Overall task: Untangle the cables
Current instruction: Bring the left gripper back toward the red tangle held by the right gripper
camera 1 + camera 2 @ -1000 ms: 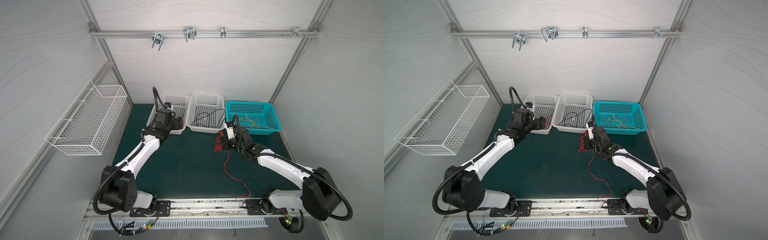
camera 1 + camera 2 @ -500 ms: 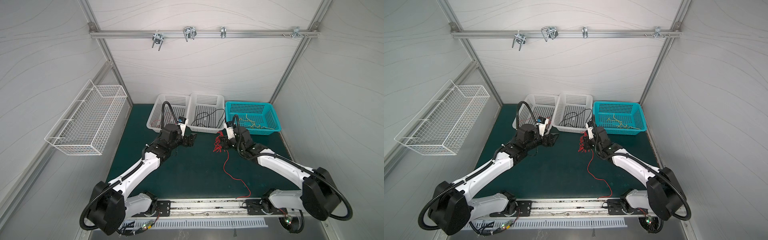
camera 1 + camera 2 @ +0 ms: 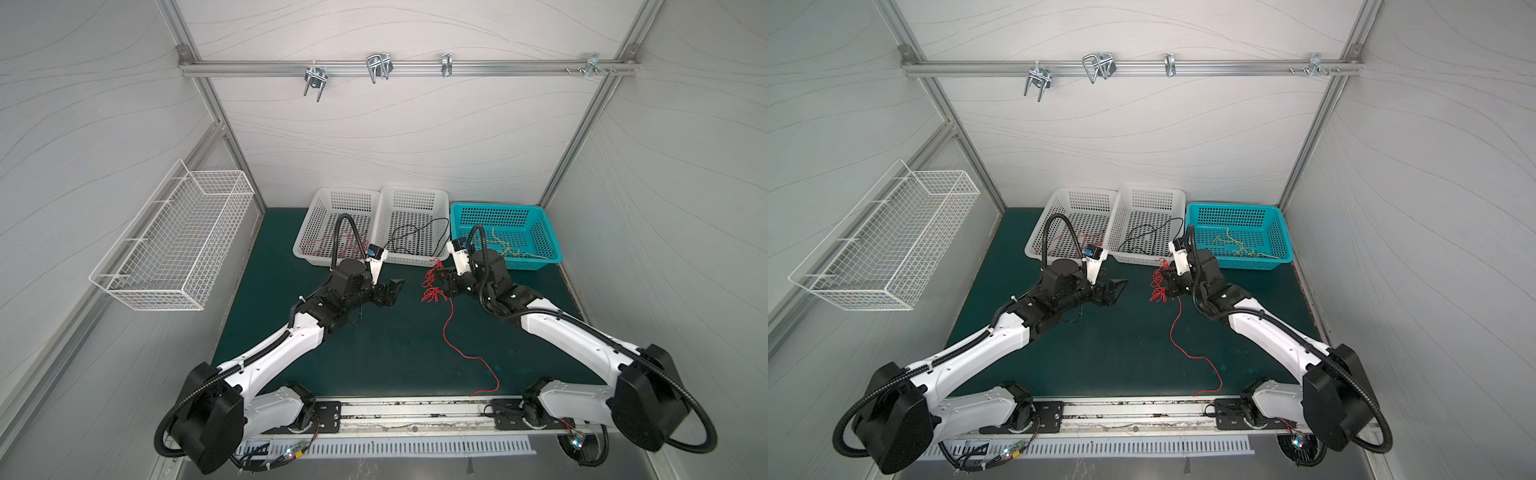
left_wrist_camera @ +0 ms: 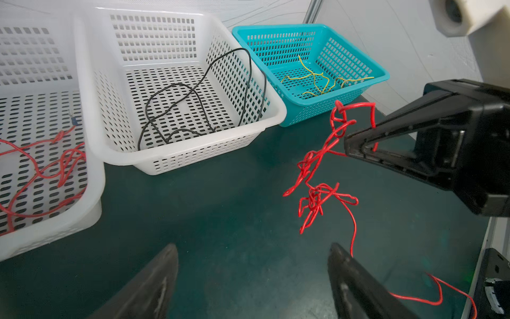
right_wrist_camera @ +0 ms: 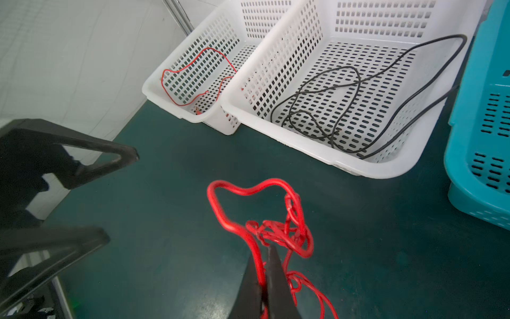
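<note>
L arm swung in toward tangle | left gripper [image 3: 390,292] agape (empty) | right gripper [image 5: 266,250] clamped on red cable [image 5: 278,229]

I get bright, even light, soft shadows, bowed edges in both top views, and blurred near fingers [image 4: 154,287].

red cable [image 4: 317,176], perforated teal basket [image 4: 356,91], dark green mat [image 3: 395,340]

You are looking into a booth of pale wavy-grained wall panels [image 3: 395,137], an aluminium rail [image 3: 407,68] carrying what seem to be hooks, above a dark green mat [image 3: 395,340].
</note>
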